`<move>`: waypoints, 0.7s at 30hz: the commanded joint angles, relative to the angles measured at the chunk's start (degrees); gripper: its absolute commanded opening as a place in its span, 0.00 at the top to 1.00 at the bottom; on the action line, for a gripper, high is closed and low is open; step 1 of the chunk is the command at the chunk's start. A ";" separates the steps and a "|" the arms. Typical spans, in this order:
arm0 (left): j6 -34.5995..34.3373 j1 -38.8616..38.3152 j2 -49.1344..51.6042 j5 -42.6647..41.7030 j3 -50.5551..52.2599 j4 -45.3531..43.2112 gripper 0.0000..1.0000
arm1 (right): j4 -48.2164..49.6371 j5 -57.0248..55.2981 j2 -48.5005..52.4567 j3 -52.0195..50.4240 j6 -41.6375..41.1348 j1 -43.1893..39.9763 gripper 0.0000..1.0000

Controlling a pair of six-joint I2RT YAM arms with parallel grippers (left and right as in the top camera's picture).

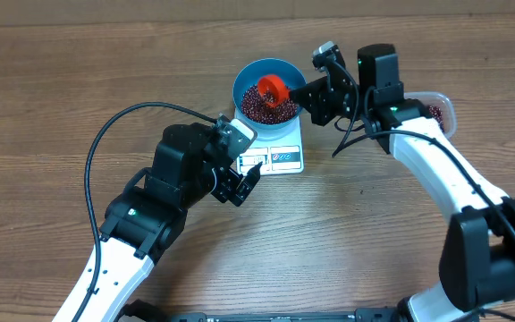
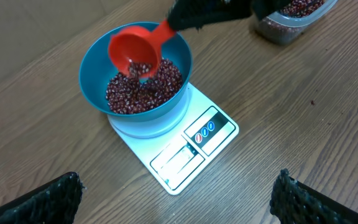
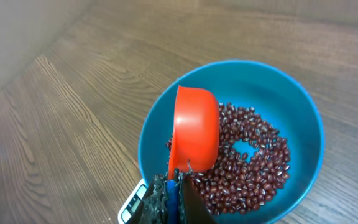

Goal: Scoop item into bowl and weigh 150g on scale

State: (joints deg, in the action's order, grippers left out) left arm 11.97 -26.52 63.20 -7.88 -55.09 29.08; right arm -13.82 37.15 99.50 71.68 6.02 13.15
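The blue bowl (image 1: 250, 73) stands on the white scale (image 1: 284, 156) and holds a layer of dark red-brown beans (image 1: 256, 103). My right gripper (image 3: 174, 193) is shut on the blue handle of a red scoop (image 3: 196, 134), which is tipped on its side over the bowl (image 3: 303, 118), beans (image 3: 253, 168) lying below it. From the left wrist view, a few beans show at the scoop's (image 2: 135, 50) mouth above the bowl (image 2: 95, 68) and scale (image 2: 179, 158). My left gripper (image 2: 179, 205) hangs open over bare wood in front of the scale, holding nothing.
A clear plastic tub (image 1: 438, 109) with more beans sits to the right of the bowl, behind the right arm; it also appears as a tub (image 2: 294, 18) at the top right of the left wrist view. The table is brown wood.
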 commanded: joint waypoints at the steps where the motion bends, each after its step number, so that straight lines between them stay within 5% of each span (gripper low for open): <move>1: -0.83 0.26 -0.20 0.44 0.09 -0.13 0.00 | -0.81 0.48 -4.17 0.83 -0.28 -2.23 0.96; 21: -0.83 0.26 -0.20 0.44 0.09 -0.13 0.00 | -6.97 15.47 -7.52 0.83 -4.76 -19.02 0.96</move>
State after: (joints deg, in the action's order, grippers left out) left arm 11.99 -26.52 63.20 -7.86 -55.09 29.08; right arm -20.80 49.19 93.91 71.68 1.48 -6.22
